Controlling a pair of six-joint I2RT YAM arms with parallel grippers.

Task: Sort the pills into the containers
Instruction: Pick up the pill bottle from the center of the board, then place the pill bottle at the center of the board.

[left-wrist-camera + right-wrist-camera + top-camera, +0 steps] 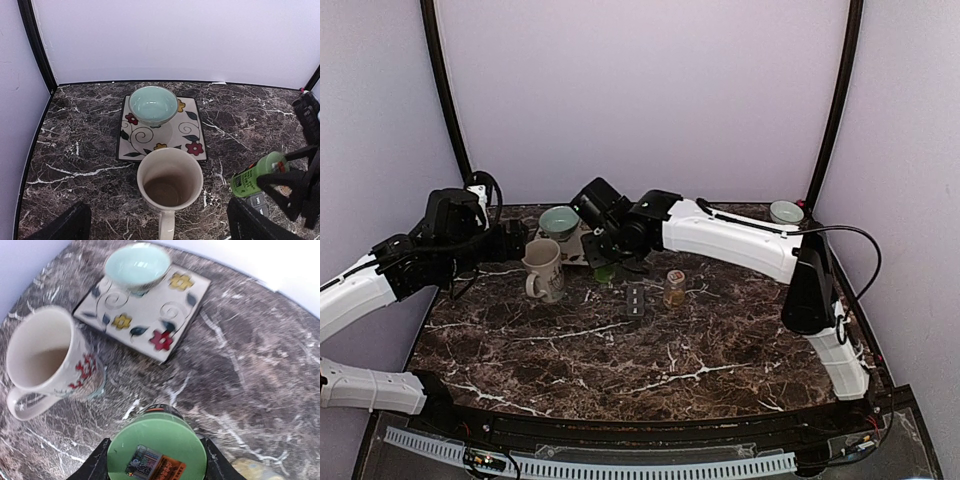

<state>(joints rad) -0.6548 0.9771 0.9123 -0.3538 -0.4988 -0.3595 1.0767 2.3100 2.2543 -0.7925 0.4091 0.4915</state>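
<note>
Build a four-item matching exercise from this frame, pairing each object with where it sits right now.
Things:
1. teal bowl
2. mug
3. green bottle
4. small jar

Places:
A. gripped by the right gripper
B. on the flowered plate
C. beside the dark compartment strip
D. off the plate, by its near edge

Pairs: 1-B, 2-D, 3-A, 4-C

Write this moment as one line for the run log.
left tool: open, near mug | right tool: shut on green bottle | pill organizer: untouched
</note>
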